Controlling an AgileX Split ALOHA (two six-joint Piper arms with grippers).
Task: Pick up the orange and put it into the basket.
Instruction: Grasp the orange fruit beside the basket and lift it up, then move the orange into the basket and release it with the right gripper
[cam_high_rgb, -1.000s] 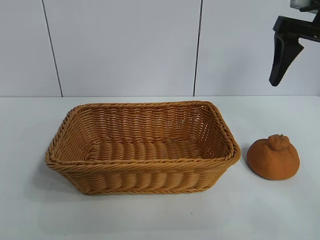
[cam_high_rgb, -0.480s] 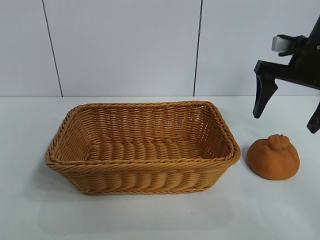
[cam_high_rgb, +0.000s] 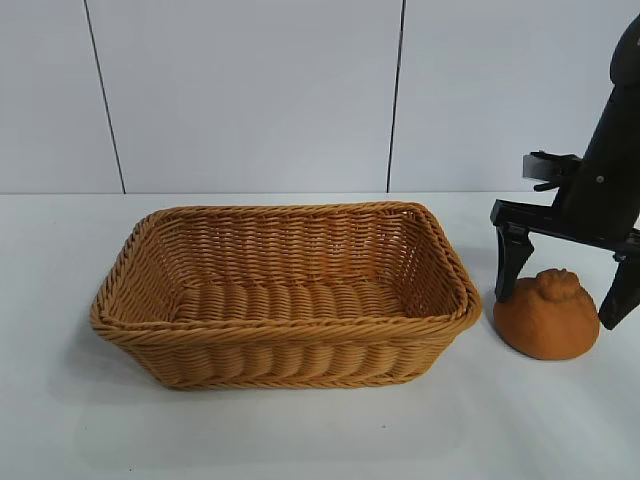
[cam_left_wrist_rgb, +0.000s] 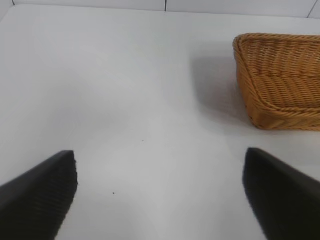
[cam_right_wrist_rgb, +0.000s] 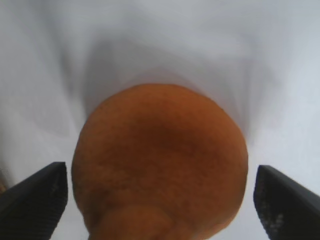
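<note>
While the orange (cam_high_rgb: 546, 317) sat on the white table (cam_high_rgb: 300, 430) just beside the basket's right end, the right gripper (cam_high_rgb: 560, 283) straddled it from above with its fingers spread wide. One black finger (cam_high_rgb: 512, 262) stood on the basket side of the fruit and the other at its far side, both apart from the peel as far as the exterior view showed. From the right wrist view the orange (cam_right_wrist_rgb: 160, 165) filled the gap between the two dark fingertips (cam_right_wrist_rgb: 35, 197), with white table visible on either side of it, and its knobbly bump lay nearest the camera. The basket (cam_high_rgb: 285, 295) rested on the table at the middle of the scene, holding nothing that could be seen. The left gripper (cam_left_wrist_rgb: 160, 192) did not appear in the exterior view; its own wrist camera showed its fingers held wide apart over bare table, with one corner of the basket (cam_left_wrist_rgb: 280, 80) well off from them.
</note>
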